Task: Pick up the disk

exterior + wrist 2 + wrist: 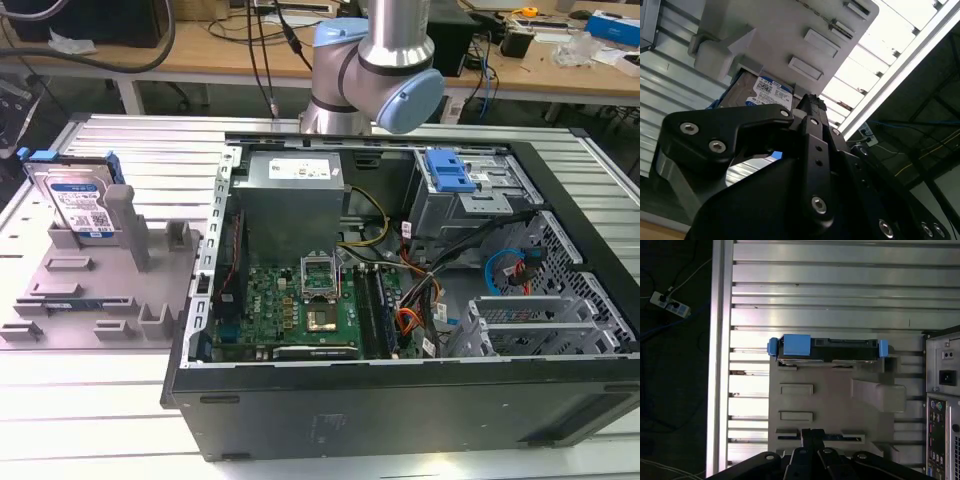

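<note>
The disk stands on edge in a slot at the far end of a grey holder, on the exterior view's left. It is silver-grey with a white-and-blue label and blue rails. In the first wrist view I look down on the disk's top edge, with a blue tab at each end. My gripper hangs above the holder's other end, well apart from the disk, with its black fingers together and nothing between them. In the second wrist view the disk's label shows just past my gripper.
An open computer case lies to the exterior view's right of the holder, with a grey power supply and a blue caddy inside. Its rear panel borders the holder. The ribbed metal table's edge runs near the disk.
</note>
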Controlling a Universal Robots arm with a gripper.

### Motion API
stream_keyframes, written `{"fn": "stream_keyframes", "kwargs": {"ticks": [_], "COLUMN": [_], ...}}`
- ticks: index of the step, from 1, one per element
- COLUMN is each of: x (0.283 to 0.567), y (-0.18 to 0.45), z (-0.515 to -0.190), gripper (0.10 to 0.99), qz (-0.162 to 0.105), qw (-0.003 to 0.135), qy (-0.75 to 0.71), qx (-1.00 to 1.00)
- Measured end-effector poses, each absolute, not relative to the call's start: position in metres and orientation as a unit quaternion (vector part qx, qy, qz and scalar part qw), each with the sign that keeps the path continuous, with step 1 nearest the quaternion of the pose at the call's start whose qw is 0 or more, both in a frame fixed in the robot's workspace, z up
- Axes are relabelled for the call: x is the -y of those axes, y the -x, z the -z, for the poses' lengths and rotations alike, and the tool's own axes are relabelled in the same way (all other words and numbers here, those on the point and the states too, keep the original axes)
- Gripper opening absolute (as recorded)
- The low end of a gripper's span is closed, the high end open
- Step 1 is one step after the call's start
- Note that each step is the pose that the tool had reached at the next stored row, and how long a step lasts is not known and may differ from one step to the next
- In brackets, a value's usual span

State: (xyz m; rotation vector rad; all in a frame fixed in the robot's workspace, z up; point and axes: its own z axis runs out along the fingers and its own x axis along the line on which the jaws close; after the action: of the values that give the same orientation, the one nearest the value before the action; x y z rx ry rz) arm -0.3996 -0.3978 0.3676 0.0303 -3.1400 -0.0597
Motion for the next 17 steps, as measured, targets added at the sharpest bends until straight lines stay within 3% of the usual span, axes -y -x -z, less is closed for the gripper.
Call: {"fn": "stream_keyframes", "kwargs": {"ticks": [15,16,17], "x": [0.3977,0.3977,0.3977], "y": [0.3998,0.3999,0.3999], "z": [-0.3663,-0.3661,-0.366], "gripper": [0.106,0.173,0.173], "qz": [0.018,0.018,0.018], "qw": [0.003,0.004,0.004], "qy": [-0.208,-0.231,-0.239], "qx": [0.978,0.973,0.971]}}
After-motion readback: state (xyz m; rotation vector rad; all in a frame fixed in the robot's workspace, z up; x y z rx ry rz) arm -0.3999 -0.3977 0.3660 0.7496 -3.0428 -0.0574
